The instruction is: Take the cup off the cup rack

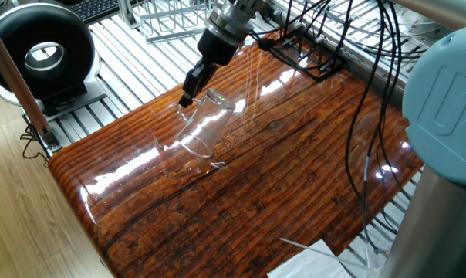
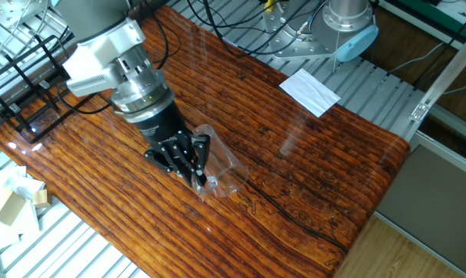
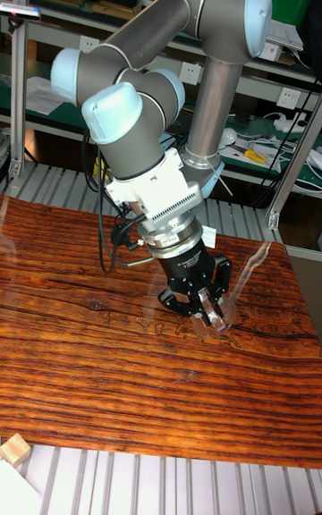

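Observation:
The cup is clear glass and hangs tilted just over the wooden table, well away from the cup rack. My gripper is shut on its handle, with the black fingers pointing down at the tabletop. In the other fixed view the cup shows faintly beside the gripper. Whether its base touches the wood I cannot tell. The black wire cup rack stands at the table's far edge, with nothing on it. The tall fixed view shows the gripper low over the table.
A silver wire rack lies beyond the table. A black round device stands to the left. Black cables hang over the right side. White paper lies near one edge, and a cardboard piece sits off the table.

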You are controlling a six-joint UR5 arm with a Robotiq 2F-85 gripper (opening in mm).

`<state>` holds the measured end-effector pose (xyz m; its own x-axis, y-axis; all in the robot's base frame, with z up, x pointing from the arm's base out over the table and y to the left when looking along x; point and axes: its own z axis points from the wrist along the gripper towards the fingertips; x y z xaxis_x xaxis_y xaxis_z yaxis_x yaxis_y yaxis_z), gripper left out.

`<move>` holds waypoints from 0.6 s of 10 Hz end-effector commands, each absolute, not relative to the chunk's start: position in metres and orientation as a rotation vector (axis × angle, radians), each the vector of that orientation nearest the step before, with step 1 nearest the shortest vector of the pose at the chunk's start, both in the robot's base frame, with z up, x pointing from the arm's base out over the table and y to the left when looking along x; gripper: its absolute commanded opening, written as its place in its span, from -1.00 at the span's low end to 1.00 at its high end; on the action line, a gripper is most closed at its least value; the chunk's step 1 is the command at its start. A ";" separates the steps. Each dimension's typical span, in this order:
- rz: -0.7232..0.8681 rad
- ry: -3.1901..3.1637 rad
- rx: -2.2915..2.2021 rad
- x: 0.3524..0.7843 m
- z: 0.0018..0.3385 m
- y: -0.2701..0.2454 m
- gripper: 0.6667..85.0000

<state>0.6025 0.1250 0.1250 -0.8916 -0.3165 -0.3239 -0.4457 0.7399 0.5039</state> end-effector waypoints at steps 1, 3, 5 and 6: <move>0.933 2.666 -0.604 0.608 0.135 0.142 -0.99; 0.887 2.693 -0.613 0.610 0.119 0.136 -0.99; 0.909 2.665 -0.612 0.614 0.111 0.143 -0.99; 0.909 2.664 -0.614 0.614 0.112 0.143 -0.99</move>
<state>0.6093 0.1386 0.1140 -0.8800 -0.3173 -0.3535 -0.4657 0.7227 0.5108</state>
